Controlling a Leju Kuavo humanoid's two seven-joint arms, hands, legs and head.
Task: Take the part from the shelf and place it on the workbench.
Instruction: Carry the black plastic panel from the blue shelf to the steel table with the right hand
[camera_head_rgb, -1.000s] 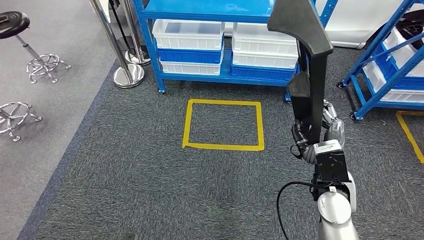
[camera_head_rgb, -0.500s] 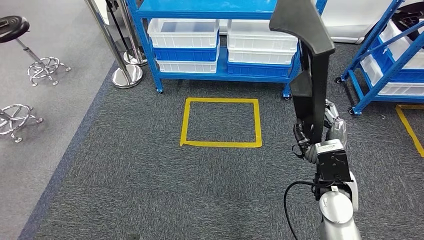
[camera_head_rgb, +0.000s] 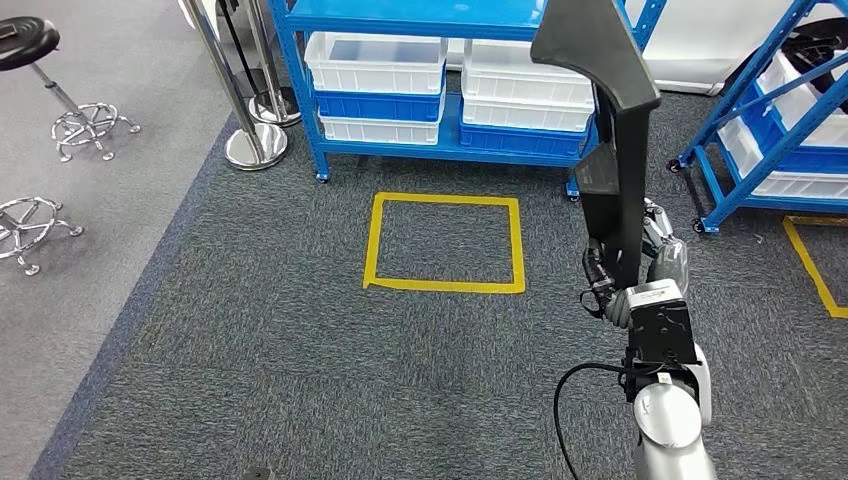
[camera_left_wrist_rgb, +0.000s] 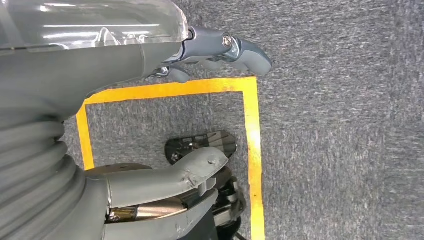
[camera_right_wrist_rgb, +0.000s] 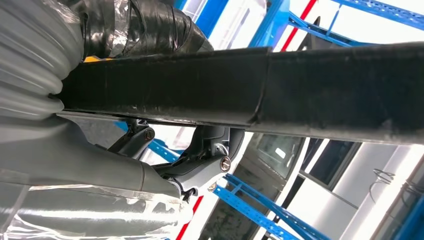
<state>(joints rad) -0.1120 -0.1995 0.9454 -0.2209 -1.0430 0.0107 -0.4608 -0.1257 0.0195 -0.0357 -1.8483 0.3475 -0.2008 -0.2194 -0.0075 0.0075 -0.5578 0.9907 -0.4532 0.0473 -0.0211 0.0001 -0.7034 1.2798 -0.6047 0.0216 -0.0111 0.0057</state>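
Against the view of half a second ago the whole floor scene sits slightly differently: camera shift, not a move of the things. The grip on the part reads unchanged.

Item 1. Part (camera_head_rgb: 612, 130): long black angled piece, held upright over the grey carpet (camera_head_rgb: 300, 350), its broad upper end level with the shelf bins, its lower end in the right hand. Close up, a dark channel-shaped bar (camera_right_wrist_rgb: 280, 90).

Item 2. Right hand (camera_head_rgb: 640, 262): fingers wrapped round the part's lower end, clamped on it.

Item 3. Left hand (camera_left_wrist_rgb: 150, 165): hanging over the floor, thumb and fingers spread, nothing between them.

Item 4. Yellow tape square (camera_head_rgb: 445, 243) on the carpet, left of the part, in front of the blue shelf (camera_head_rgb: 420, 20).

Item 5. White and blue bins (camera_head_rgb: 375, 75) stacked on the shelf's lower level.

Item 6. Second blue rack (camera_head_rgb: 760, 120) at the right; chrome post base (camera_head_rgb: 256, 145) and stools (camera_head_rgb: 40, 60) at the left.

Writing: no legible label or brand on any item.
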